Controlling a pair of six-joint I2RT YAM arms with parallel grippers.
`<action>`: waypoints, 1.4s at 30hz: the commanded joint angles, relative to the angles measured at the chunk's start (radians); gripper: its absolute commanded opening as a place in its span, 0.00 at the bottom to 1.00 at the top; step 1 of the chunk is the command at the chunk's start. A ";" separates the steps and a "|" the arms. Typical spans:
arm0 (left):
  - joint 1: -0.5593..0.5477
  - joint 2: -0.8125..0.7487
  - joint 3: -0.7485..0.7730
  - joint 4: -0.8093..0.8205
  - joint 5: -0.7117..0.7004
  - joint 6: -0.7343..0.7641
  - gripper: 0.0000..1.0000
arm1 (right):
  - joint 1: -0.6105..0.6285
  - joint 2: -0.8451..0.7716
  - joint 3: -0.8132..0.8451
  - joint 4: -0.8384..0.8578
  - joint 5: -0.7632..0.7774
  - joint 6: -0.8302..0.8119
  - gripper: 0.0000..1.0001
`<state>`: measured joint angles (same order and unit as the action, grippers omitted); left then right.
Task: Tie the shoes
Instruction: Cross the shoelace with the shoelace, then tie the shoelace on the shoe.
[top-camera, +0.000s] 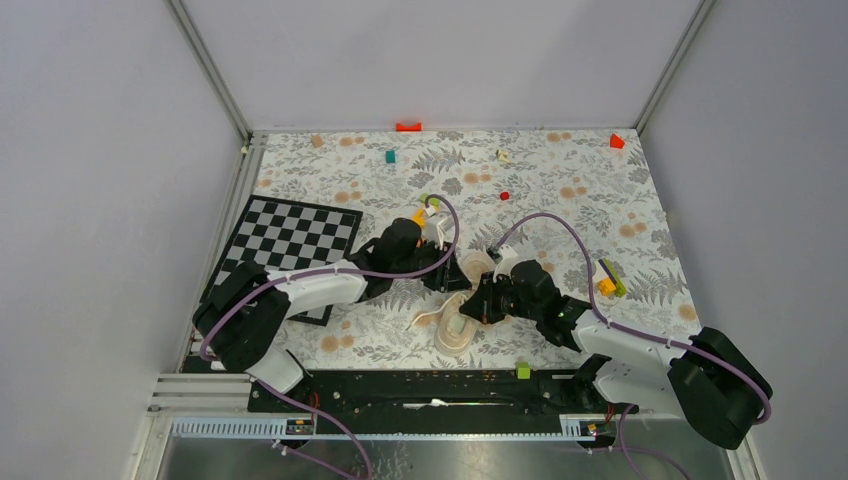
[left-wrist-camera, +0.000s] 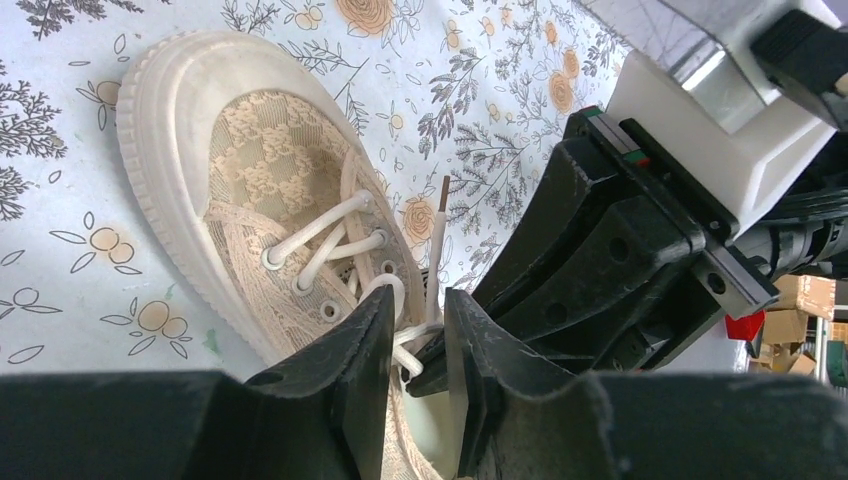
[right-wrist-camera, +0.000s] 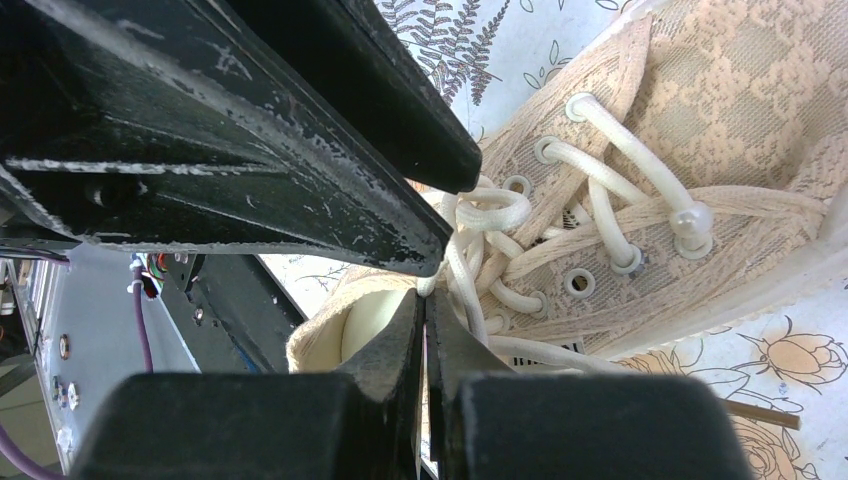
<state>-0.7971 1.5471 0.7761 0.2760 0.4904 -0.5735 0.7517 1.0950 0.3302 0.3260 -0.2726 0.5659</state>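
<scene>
The cream lace-fabric shoe (top-camera: 455, 330) lies on the floral table between both arms, toe toward the far edge. In the left wrist view the shoe (left-wrist-camera: 270, 150) shows its laced eyelets, and one lace end with a brown tip (left-wrist-camera: 443, 190) sticks up. My left gripper (left-wrist-camera: 418, 300) is open over the upper eyelets, with lace strands (left-wrist-camera: 400, 352) in the gap and the right gripper's black fingers (left-wrist-camera: 600, 250) just beyond. My right gripper (right-wrist-camera: 425, 297) is shut on a lace strand (right-wrist-camera: 462, 262) above the shoe's opening (right-wrist-camera: 375, 325).
A checkerboard mat (top-camera: 290, 240) lies at the left. Small blocks are scattered at the back: orange (top-camera: 408, 127), red (top-camera: 616, 141), teal (top-camera: 391, 156). A yellow-green piece (top-camera: 610, 280) sits at the right, and a green block (top-camera: 522, 371) by the black base rail (top-camera: 430, 385).
</scene>
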 joint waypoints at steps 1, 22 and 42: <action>-0.008 0.010 0.049 -0.022 -0.036 0.036 0.29 | -0.004 0.004 0.021 0.023 0.011 -0.006 0.00; -0.042 0.033 0.089 -0.106 -0.105 0.085 0.35 | -0.004 0.012 0.024 0.030 0.009 -0.004 0.00; -0.040 -0.008 0.055 -0.045 -0.115 0.050 0.06 | -0.004 0.011 0.019 0.028 0.006 -0.006 0.00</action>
<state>-0.8341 1.5864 0.8234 0.1730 0.3912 -0.5114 0.7517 1.1027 0.3302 0.3264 -0.2729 0.5659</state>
